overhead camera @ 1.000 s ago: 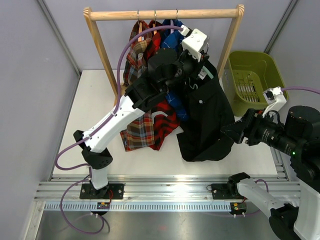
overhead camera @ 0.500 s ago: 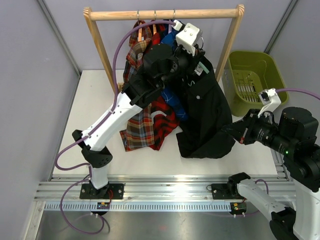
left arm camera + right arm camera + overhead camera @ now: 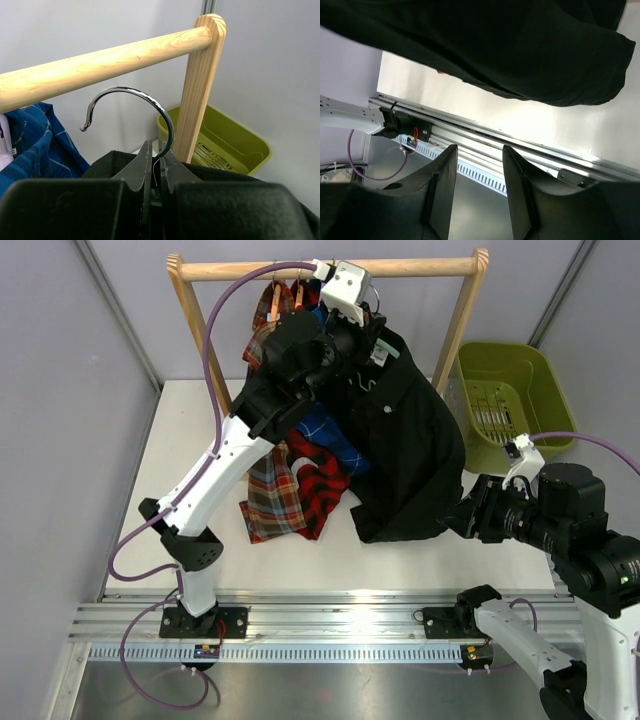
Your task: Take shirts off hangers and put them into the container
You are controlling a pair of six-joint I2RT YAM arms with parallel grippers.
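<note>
Since the earlier views, the left arm has carried the black shirt (image 3: 410,460) upward and back toward the rail (image 3: 230,270), while the right arm has drawn in lower beside the garment's hem.

The left gripper (image 3: 156,150) is pinched fully closed on the neck of the hanger (image 3: 150,97), just under its metal hook. In the left wrist view the hook sits below the rail and does not touch it, so we judge the hanger to be unhooked. The right gripper (image 3: 480,148) stands about half open with nothing between its fingers. The shirt's lower edge hangs just ahead of it, above the worktop (image 3: 190,440). The container (image 3: 495,410) lies to the right of the rack and has no shirt in it. The blue check shirt (image 3: 325,435), red-black plaid shirt (image 3: 320,490) and brown plaid shirt (image 3: 272,495) hang behind the left arm.

We read the step in hand as stripping the black shirt from its hanger. To do it well:

- We keep the left grip firm and the hook away from the rail, so it cannot catch again.
- We close the right gripper on a good fold of cloth near a shoulder or side seam, not on the hem alone.
- We pull down and toward the container, one shoulder at a time.
- We avoid jerking, since the collar may snag.
</note>
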